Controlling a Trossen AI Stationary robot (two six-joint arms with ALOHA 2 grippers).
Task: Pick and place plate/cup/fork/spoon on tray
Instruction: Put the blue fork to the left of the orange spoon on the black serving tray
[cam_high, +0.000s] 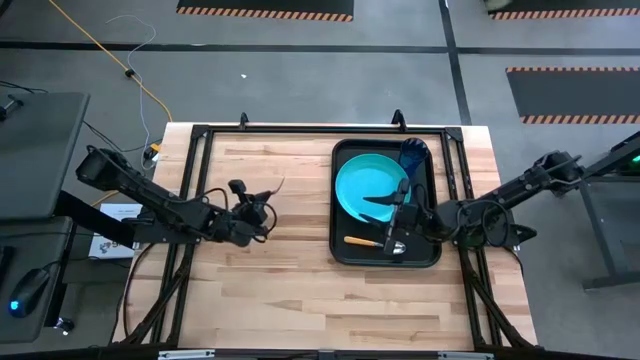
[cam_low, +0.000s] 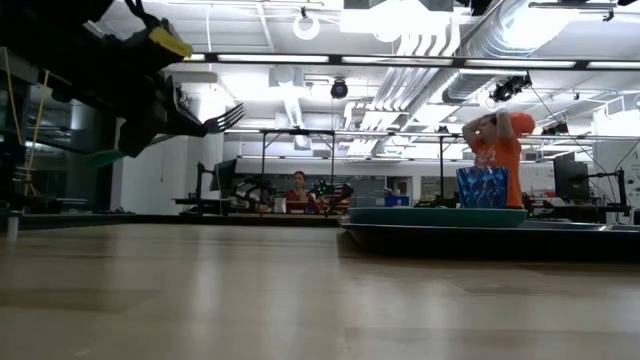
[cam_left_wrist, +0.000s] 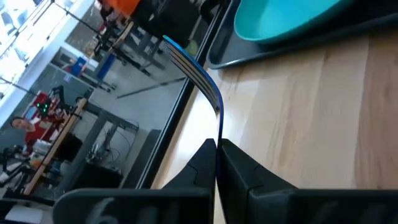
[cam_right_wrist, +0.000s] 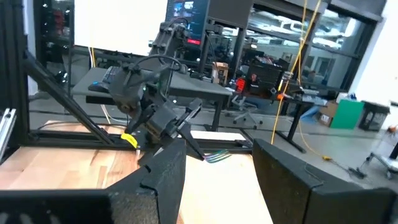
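we find no brand, label or writing we can read on any of the tableware or on the arms. the left gripper (cam_high: 262, 215) hangs above the bare wood left of the tray (cam_high: 340, 245), its fingers (cam_left_wrist: 239, 168) pinched tight on the handle of the fork (cam_left_wrist: 199, 71), whose tines point away from the wrist and, in the low view, stand clear of the table (cam_high: 290, 290). the tray lies on the right part of the table, and in it the plate (cam_high: 365, 185) fills the far half, the cup (cam_high: 414, 153) sits at the far right corner just beside the plate, and the spoon (cam_high: 372, 242) lies in the near strip with its silver bowl to the right. the right gripper (cam_high: 397, 222) hovers over the tray between the plate's near rim and the spoon, its fingers (cam_right_wrist: 163, 171) spread wide apart with nothing between them. around the table we see a yellow cable (cam_high: 120, 65) on the grey floor at the far left and a mouse (cam_high: 28, 292) on a side desk. beyond the table, two people (cam_low: 497, 145) are in the room.
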